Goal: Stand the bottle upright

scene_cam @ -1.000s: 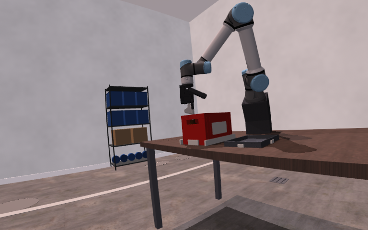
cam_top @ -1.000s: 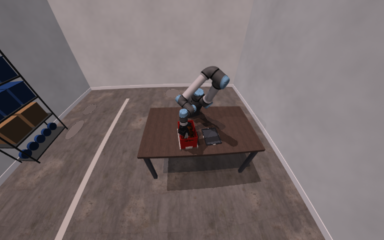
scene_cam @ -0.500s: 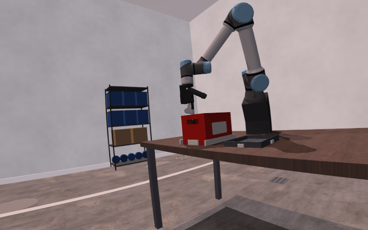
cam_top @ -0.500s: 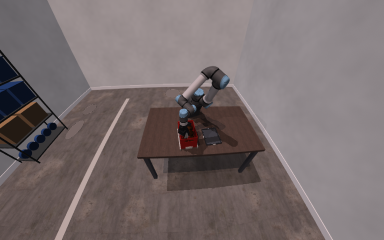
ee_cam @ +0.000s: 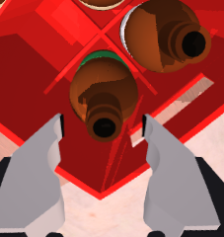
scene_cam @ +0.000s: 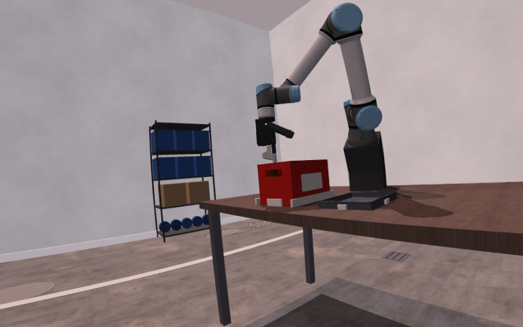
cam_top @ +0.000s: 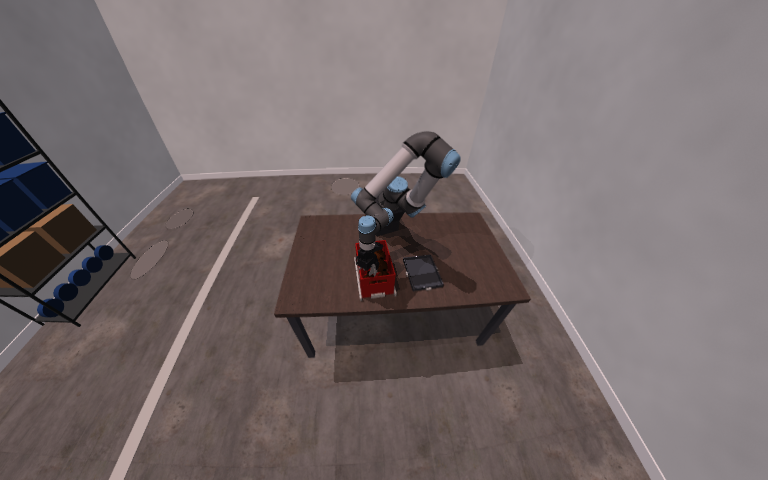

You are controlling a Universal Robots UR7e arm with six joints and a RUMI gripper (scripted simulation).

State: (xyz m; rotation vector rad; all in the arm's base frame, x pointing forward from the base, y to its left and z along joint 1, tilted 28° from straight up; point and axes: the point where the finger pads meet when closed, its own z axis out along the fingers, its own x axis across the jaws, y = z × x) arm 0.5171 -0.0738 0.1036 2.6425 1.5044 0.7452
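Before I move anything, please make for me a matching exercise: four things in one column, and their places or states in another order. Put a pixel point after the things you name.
Things:
1. Brown bottle with green band [ee_cam: 103, 89]
2. Red plastic crate [cam_top: 378, 287] [scene_cam: 274, 189]
3. Flat dark-grey tray [cam_top: 424, 273] [scene_cam: 353, 205]
4. Two-jaw tool with grey fingers

Places or states:
A. beside the crate, no bottle on it
B. open, above the crate
C. inside the crate, below the finger gap
D. on the table [cam_top: 327, 262] [scene_cam: 479, 211], holding bottles

Pairs: 1-C, 2-D, 3-A, 4-B

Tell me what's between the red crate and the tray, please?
Just a strip of brown table; the top view shows it between the crate and the tray.
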